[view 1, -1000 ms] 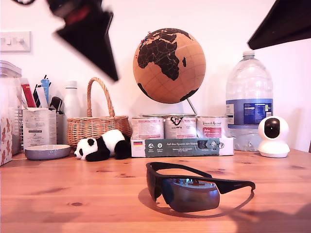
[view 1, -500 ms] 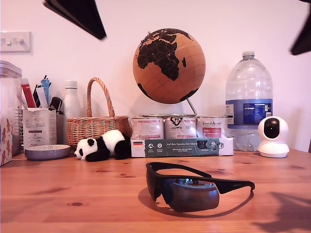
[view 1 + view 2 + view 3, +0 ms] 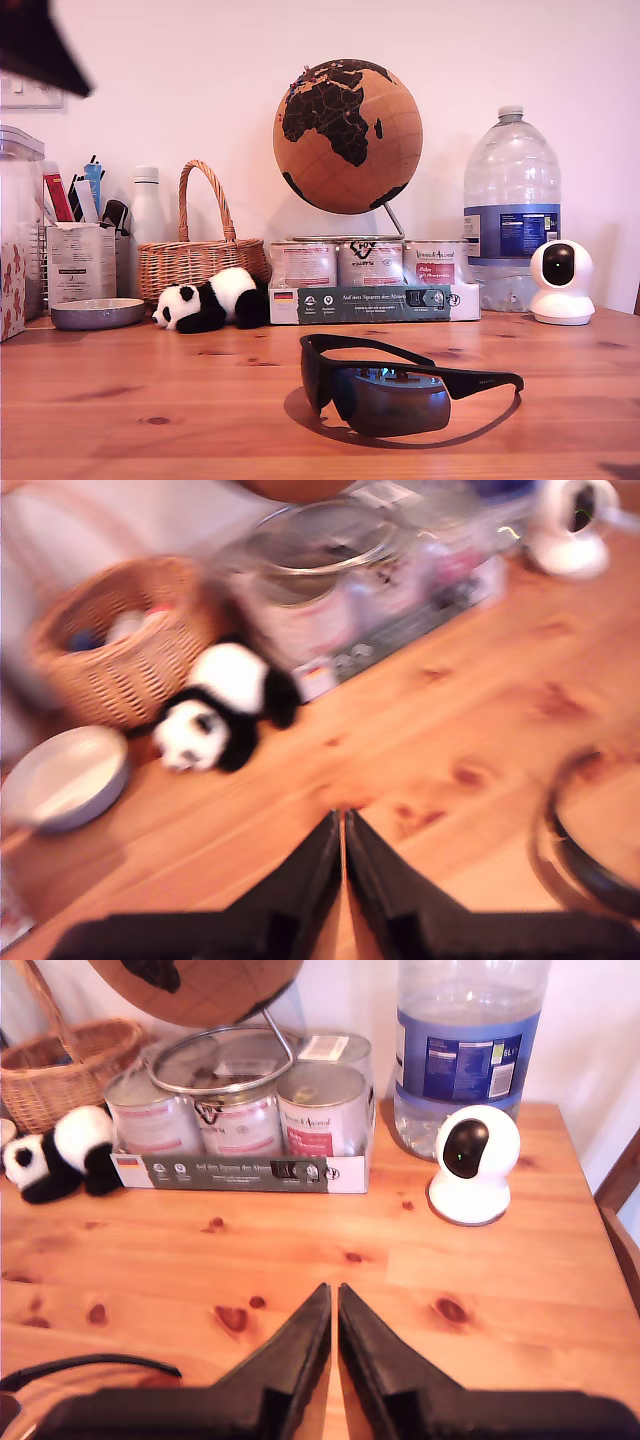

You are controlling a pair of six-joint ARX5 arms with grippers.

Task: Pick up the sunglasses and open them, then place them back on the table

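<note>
The sunglasses [image 3: 400, 385] lie on the table [image 3: 150, 420] near its front edge in the exterior view, arms unfolded, touched by neither gripper. Behind them stand a pack of tins [image 3: 370, 280], a panda toy [image 3: 205, 300], a basket [image 3: 195, 260], a globe [image 3: 347, 135], a water bottle [image 3: 512, 210] and a small white camera [image 3: 562, 282]. My first gripper [image 3: 343, 825] hangs above the table with its jaws pressed together, empty. My second gripper [image 3: 333, 1300] is likewise closed on nothing, well above the wood.

sunglasses [image 3: 395, 387] | open, on table [image 3: 150, 400] | panda toy [image 3: 208, 299] behind
</note>
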